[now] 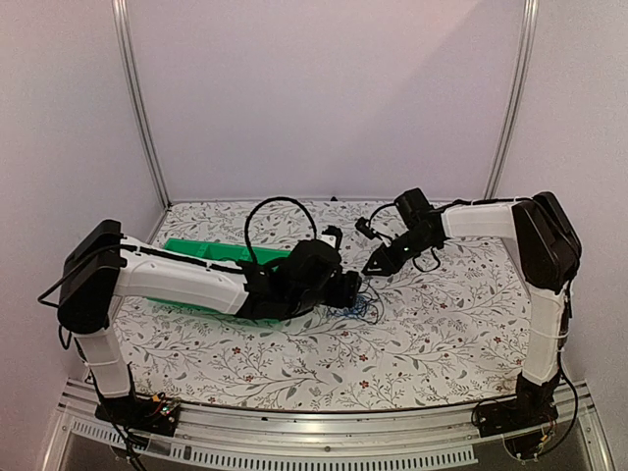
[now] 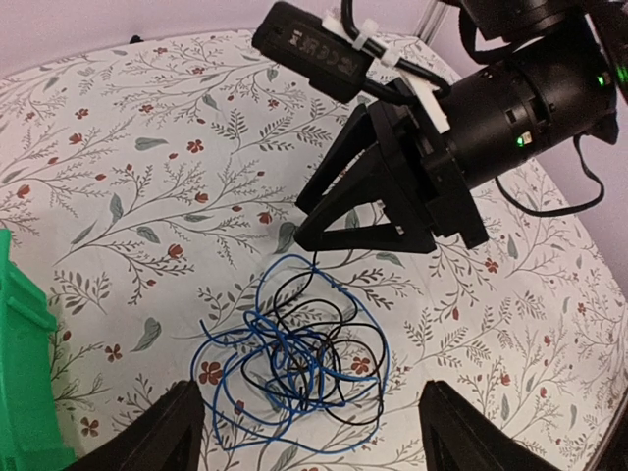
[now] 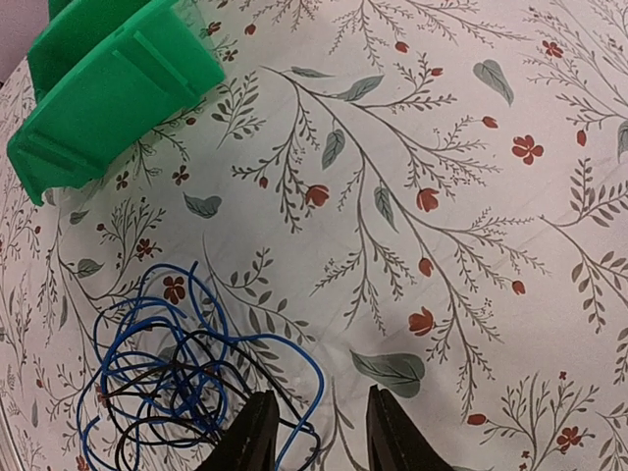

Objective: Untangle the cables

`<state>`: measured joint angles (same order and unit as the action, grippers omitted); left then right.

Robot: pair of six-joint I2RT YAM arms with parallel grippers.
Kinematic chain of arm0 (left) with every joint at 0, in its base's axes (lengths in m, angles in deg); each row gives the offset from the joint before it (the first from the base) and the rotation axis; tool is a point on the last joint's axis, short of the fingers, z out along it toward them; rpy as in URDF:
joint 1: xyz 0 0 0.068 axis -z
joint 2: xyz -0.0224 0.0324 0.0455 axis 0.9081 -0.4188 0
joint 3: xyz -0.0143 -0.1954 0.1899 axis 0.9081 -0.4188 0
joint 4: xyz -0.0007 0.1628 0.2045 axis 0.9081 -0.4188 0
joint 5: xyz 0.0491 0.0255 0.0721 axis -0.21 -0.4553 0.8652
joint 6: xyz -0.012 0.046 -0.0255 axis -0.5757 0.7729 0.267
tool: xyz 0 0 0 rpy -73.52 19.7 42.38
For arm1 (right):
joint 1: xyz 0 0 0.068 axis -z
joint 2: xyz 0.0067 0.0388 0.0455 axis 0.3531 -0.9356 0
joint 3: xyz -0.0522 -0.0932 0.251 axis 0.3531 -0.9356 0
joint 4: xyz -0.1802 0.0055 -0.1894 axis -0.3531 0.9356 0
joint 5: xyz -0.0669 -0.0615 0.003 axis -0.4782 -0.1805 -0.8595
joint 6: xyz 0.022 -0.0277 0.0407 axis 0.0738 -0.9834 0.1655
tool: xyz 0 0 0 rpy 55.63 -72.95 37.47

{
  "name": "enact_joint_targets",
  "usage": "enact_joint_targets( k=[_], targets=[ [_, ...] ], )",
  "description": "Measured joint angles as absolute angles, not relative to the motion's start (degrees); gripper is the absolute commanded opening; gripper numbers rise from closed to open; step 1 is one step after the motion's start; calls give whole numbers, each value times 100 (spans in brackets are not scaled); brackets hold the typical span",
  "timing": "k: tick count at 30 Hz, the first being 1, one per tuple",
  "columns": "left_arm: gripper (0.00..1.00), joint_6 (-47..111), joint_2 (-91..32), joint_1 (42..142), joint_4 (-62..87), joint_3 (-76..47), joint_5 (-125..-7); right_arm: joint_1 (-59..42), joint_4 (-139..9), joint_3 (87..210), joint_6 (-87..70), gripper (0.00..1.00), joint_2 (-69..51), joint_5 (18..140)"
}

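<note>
**Both grippers at the cable snarl**

Left arm: stretched low from its base toward the middle of the table (image 1: 442, 324), hiding part of the green bin (image 1: 201, 253). Left gripper (image 2: 314, 432): fingers spread wide, one either side of the near edge of the cables (image 2: 294, 363), holding nothing.

Right arm: reaching in from the right side, wrist angled down. Right gripper (image 3: 316, 442): tips at the far edge of the snarl, a narrow gap between the fingers with a blue and a black strand showing in it. Contact with a strand: cannot tell.

Cables: blue and black loops in one flat tangle on the floral cloth, between the two grippers and apart from the bin.

Green bin: left of the snarl; inside not visible.
</note>
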<state>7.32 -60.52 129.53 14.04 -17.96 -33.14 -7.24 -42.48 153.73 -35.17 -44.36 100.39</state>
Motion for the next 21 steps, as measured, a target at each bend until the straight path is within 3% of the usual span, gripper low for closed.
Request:
enact_joint_targets(
  k=[12, 21],
  targets=[
    [77, 693, -6041, 12953, 1406, -1802, -3316, -716, -4219, 15370, -3432, 29, -4696, 10036],
    [77, 688, -6041, 12953, 1404, -1833, -3316, -698, -4152, 15370, -3408, 3, -4742, 10078]
  ],
)
